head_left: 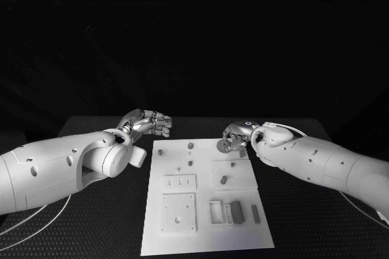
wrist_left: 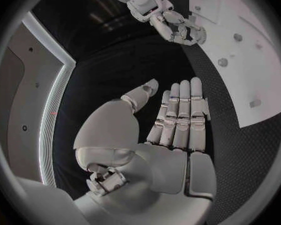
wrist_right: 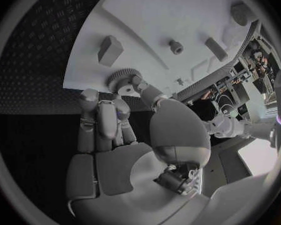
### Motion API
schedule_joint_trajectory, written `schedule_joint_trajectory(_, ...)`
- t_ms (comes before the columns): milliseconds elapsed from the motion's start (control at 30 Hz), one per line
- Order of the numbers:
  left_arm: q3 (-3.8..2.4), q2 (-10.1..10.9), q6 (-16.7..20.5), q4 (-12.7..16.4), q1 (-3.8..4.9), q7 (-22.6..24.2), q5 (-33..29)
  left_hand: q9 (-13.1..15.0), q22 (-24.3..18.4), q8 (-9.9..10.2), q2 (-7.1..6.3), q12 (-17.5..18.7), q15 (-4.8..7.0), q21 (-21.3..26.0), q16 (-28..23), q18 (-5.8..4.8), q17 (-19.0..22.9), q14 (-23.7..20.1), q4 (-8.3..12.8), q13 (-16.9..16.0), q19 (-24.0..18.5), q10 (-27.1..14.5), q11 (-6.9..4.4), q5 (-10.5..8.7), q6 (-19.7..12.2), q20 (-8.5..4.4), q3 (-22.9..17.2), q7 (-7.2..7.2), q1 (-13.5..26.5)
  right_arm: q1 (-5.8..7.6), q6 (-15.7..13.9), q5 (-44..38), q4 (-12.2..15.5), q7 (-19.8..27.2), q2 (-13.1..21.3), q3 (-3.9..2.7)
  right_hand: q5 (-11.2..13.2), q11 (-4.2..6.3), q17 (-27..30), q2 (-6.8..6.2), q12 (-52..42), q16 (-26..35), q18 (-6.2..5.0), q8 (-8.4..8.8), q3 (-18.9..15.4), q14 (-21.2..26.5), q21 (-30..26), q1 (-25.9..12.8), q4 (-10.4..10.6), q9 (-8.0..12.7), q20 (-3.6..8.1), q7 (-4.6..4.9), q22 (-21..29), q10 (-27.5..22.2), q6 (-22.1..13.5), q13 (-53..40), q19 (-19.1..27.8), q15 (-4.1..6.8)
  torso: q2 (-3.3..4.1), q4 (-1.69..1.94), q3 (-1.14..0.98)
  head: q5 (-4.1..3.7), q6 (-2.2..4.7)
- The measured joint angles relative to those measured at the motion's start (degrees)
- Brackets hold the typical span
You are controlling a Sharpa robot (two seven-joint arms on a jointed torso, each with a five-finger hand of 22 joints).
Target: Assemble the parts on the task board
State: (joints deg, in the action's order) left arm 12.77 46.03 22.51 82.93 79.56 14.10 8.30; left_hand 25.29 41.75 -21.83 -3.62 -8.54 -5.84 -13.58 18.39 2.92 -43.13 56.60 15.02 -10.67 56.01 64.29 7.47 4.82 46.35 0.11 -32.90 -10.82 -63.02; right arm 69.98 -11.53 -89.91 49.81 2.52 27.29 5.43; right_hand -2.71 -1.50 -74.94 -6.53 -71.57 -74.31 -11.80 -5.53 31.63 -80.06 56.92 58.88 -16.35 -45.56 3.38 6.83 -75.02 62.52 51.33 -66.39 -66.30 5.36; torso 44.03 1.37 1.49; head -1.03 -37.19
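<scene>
Left hand (wrist_left: 178,120) flat (fingers together) — empty

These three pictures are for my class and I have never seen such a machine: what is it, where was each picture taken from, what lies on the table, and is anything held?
It is a robot with two white arms, each ending in a silver hand. The square picture looks down from its head; each round one comes from a camera at a wrist, behind that hand. On the black table lies the white task board, carrying small parts such as a block. The left hand holds nothing, its fingers straight, beside the board. The right hand is at the board's far corner, its fingers closing around a small toothed wheel.
</scene>
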Motion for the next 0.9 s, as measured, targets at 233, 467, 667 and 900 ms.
schedule_joint_trajectory(233, 0.00, 0.03, -0.01, 0.08, 0.01, -0.02, 0.00, 0.00, 0.00, 0.15, 0.00, 0.00, 0.00, 0.00, -0.03, -0.26, -0.06, 0.00, 0.00, 0.00, 0.00, 0.00, 0.00, 0.00, 0.00, 0.00, 0.00, 0.00, 0.00, 0.04, 0.26, 0.09, -0.48, 0.41, -0.23, 0.08, 0.00, 0.00, 0.00, 1.86, 0.03, 0.00, 0.08, -0.01, 0.00, 0.19, 0.22, 0.07, 0.00, -0.08, 0.09, 0.00, 0.00, 0.00, 0.00, 0.09, 0.14, -0.19, 0.00, 0.00, -0.01, 0.05, -0.18)
schedule_joint_trajectory(467, 0.00, -0.05, -0.03, -0.01, 0.01, -0.04, -0.01, 0.01, 0.04, 0.15, 0.00, 0.00, 0.00, 0.00, -0.03, -0.28, -0.05, 0.00, 0.00, -0.01, 0.00, 0.00, 0.00, 0.00, -0.21, 0.00, 0.00, -0.21, 0.00, 0.14, 0.73, 0.17, -0.57, 0.76, -0.28, 0.16, 0.05, 0.00, 0.00, 4.02, -0.46, -0.35, 0.12, 0.01, 0.24, 0.22, 0.22, 0.40, -0.27, -0.26, 0.10, 0.00, 0.00, -0.01, 0.00, -0.03, 0.53, -0.22, -0.01, -0.01, -0.01, 0.06, -0.32)
schedule_joint_trajectory(667, 0.00, -0.11, -0.04, -0.04, 0.01, -0.04, -0.01, -0.02, 0.04, 0.15, 0.00, 0.00, 0.00, 0.00, -0.03, -0.29, -0.05, 0.00, 0.00, -0.04, 0.00, 0.00, 0.00, 0.00, -0.21, 0.00, 0.00, -0.21, 0.00, 0.22, 0.81, -0.16, -0.41, 0.78, -0.30, 0.28, 0.06, 0.00, 0.01, 4.71, -0.98, -1.01, 0.14, -0.28, 0.34, 0.22, 0.56, 0.63, -0.16, -0.28, 0.10, 0.00, 0.00, -0.01, 0.00, -0.53, 0.55, -0.22, 0.01, -0.04, -0.01, 0.02, -0.39)
schedule_joint_trajectory(900, 0.00, -0.05, -0.04, 0.02, 0.01, -0.04, -0.01, -0.04, 0.04, 0.15, 0.00, 0.00, 0.00, 0.00, -0.03, -0.30, -0.10, 0.00, 0.00, -0.04, 0.00, 0.00, 0.00, 0.00, -0.21, 0.00, 0.00, -0.21, 0.00, 0.15, 0.24, -0.64, 0.33, 0.37, -0.18, 0.35, 0.11, 0.70, 0.01, 5.72, -1.58, -1.41, 0.26, -0.30, 0.34, 0.24, 0.89, 0.34, -0.16, 0.26, 0.20, 0.00, 0.00, 0.36, 0.00, -1.06, 0.83, -0.22, 0.01, -0.05, -0.04, -0.08, -0.44)
